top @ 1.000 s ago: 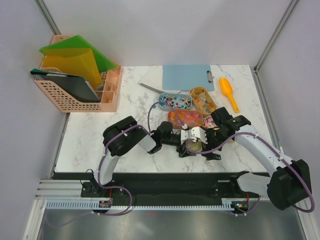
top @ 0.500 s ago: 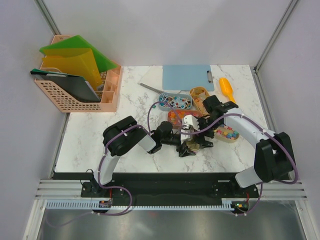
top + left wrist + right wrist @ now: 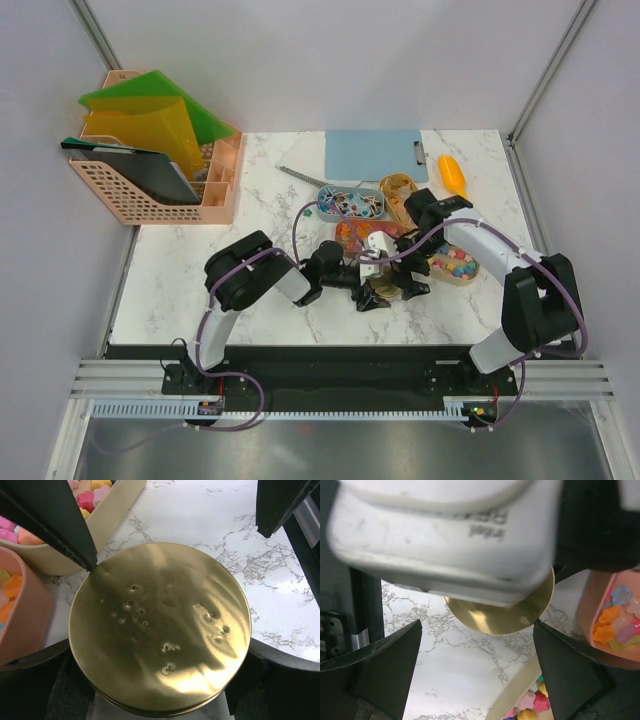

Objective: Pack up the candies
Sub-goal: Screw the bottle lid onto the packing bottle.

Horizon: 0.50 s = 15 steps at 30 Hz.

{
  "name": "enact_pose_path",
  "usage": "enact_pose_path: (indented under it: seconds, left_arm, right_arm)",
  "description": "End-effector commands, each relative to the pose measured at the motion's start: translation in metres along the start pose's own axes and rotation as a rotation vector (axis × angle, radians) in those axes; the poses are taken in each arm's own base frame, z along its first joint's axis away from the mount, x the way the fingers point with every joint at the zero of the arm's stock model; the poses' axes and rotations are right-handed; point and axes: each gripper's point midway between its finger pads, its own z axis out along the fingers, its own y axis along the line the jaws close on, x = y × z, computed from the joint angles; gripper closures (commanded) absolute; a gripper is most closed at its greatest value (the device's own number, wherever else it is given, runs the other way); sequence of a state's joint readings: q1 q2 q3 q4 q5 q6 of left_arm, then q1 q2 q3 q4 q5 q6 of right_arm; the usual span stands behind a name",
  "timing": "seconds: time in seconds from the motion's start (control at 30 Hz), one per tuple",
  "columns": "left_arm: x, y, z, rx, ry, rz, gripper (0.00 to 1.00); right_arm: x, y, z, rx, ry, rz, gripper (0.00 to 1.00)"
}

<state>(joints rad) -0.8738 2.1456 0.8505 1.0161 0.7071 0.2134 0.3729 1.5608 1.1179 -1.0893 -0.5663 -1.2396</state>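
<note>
Bare marble table [image 3: 215, 520] flanks the gold lid [image 3: 160, 625] clamped in the left gripper [image 3: 157, 656], the right gripper [image 3: 476, 630] gaping empty above it, candies [image 3: 87, 499] just outside both jaws.

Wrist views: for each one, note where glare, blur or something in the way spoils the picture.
Left wrist: the lid is sharp, dents clear, with glare low on it; the dark fingers at the corners show no detail. Right wrist: a blurred white housing near the lens fills the upper half and hides most of the lid; the marble below is in focus.
</note>
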Motion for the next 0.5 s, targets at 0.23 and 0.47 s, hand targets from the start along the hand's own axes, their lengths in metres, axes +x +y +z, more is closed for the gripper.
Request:
enact_pose_path:
  seconds: [0.23, 0.47]
  left_arm:
    - [0.064, -0.010, -0.015, -0.041, 0.202, -0.284, 0.98]
    - [0.064, -0.010, -0.014, -0.039, 0.202, -0.286, 0.98]
  right_arm:
    - [0.015, 0.075, 0.015, -0.151, 0.000, 0.122, 0.02]
    - [0.006, 0.099, 0.007, -0.115, -0.033, 0.153, 0.02]
